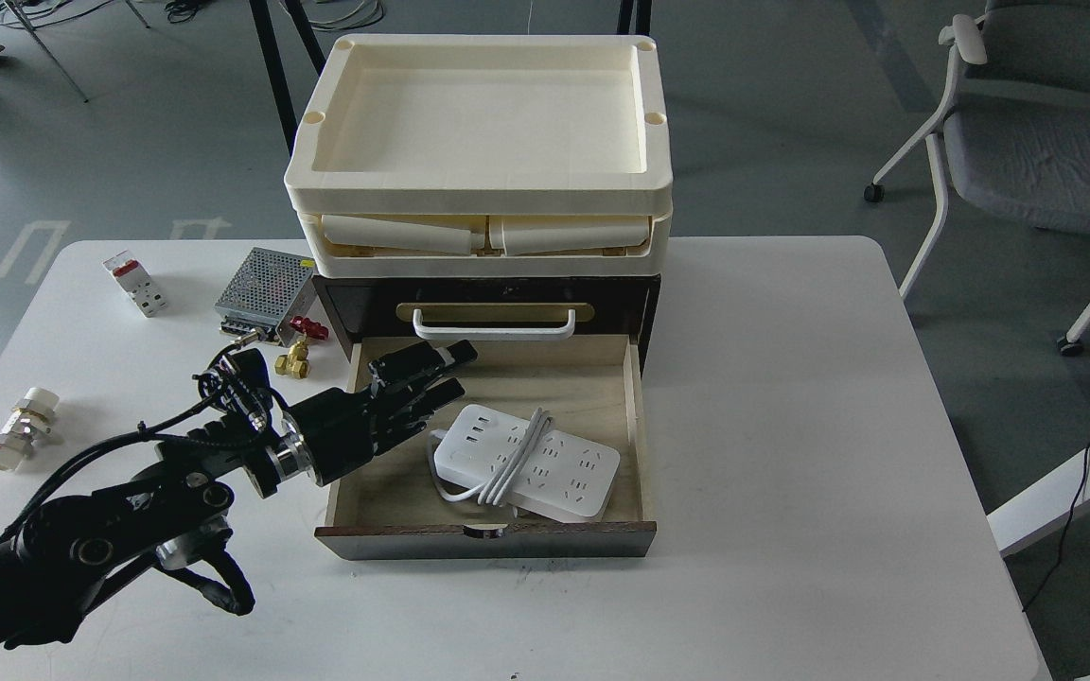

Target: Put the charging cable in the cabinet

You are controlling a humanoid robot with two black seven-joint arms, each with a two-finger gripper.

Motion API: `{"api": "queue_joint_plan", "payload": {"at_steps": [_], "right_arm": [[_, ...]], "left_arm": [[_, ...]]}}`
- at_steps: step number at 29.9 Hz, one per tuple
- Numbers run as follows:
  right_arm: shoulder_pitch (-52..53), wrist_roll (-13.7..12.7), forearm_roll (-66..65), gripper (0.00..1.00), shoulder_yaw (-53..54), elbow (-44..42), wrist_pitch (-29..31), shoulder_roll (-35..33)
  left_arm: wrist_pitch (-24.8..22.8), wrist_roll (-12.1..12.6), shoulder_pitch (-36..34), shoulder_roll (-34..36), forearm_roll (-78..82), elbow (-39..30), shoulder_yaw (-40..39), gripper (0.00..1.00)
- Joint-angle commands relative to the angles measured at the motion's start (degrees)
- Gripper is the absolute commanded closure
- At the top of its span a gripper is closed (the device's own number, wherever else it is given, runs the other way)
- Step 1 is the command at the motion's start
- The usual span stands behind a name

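Observation:
The charging cable (528,461), a flat white power strip with its white cord looped over the middle, lies flat inside the pulled-out pale wood drawer (635,416) of the dark brown cabinet (356,307). My left gripper (451,372) is open and empty above the drawer's back left part, up and left of the strip and apart from it. A white bar handle (494,326) sits on the closed upper drawer front. My right gripper is out of view.
Cream plastic trays (479,156) are stacked on the cabinet. On the table's left are a silver perforated box (266,281), a white-and-red breaker (135,282), a brass valve with a red handle (297,345) and a white fitting (22,427). An office chair (1028,123) stands at the right.

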Motion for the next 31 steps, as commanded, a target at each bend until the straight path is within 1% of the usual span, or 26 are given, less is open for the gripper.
{"api": "queue_joint_plan", "payload": {"at_steps": [1, 3, 4, 6, 8, 10, 12, 16, 17, 19, 21, 23, 27, 31], "right_arm": [[0.00, 0.00, 0.00, 0.00, 0.00, 0.00, 0.00, 0.00], [0.00, 0.00, 0.00, 0.00, 0.00, 0.00, 0.00, 0.08], [0.00, 0.00, 0.00, 0.00, 0.00, 0.09, 0.00, 0.08], [0.00, 0.00, 0.08, 0.00, 0.52, 0.35, 0.00, 0.08], [0.00, 0.00, 0.08, 0.00, 1.92, 1.32, 0.00, 0.08], [0.09, 0.00, 0.26, 0.00, 3.77, 2.98, 0.00, 0.00], [0.35, 0.00, 0.17, 0.00, 5.97, 5.79, 0.00, -0.18], [4.03, 0.00, -0.26, 0.00, 6.94, 11.33, 0.00, -0.18], [5.61, 0.00, -0.70, 0.00, 6.59, 12.21, 0.00, -0.18], [6.94, 0.00, -0.88, 0.00, 5.80, 13.79, 0.00, 0.26], [6.95, 0.00, -0.88, 0.00, 5.62, 15.90, 0.00, 0.35], [7.21, 0.00, -0.88, 0.00, 5.71, 16.70, 0.00, 0.43], [9.22, 0.00, -0.88, 0.00, 6.15, 16.26, 0.00, 0.70], [11.16, 0.00, -0.80, 0.00, 5.71, 16.52, 0.00, 0.44]], "left_arm": [[-8.29, 0.00, 1.34, 5.86, -0.18, -0.43, -0.98, 0.07], [-13.55, 0.00, 1.95, 9.56, -0.45, -1.22, -1.16, 0.06], [-13.55, 0.00, 2.39, 11.14, -0.88, -2.18, -1.60, 0.06], [-13.55, 0.00, 4.14, 14.57, -3.07, -5.25, -4.92, 0.06], [-13.55, 0.00, 6.77, 18.17, -7.02, -6.93, -10.53, 0.05], [-13.55, 0.00, 8.54, 19.68, -11.58, -6.42, -17.03, 0.04], [-13.55, 0.00, 8.90, 20.12, -17.21, -4.14, -22.76, 0.03], [-13.55, 0.00, 7.67, 19.77, -25.48, 8.23, -31.81, 0.03], [-13.55, 0.00, 6.36, 19.77, -26.37, 11.84, -32.79, 0.04], [-13.55, 0.00, 1.89, 19.07, -27.08, 16.86, -32.89, 0.04], [-13.55, 0.00, -0.41, 17.41, -27.08, 19.33, -32.89, 0.04], [-13.55, 0.00, -0.94, 16.17, -27.17, 19.78, -33.24, 0.03], [-13.55, 0.00, -1.56, 16.17, -26.99, 19.87, -33.15, 0.03], [-13.55, 0.00, -4.63, 15.03, -27.08, 19.96, -32.80, 0.03]]}}
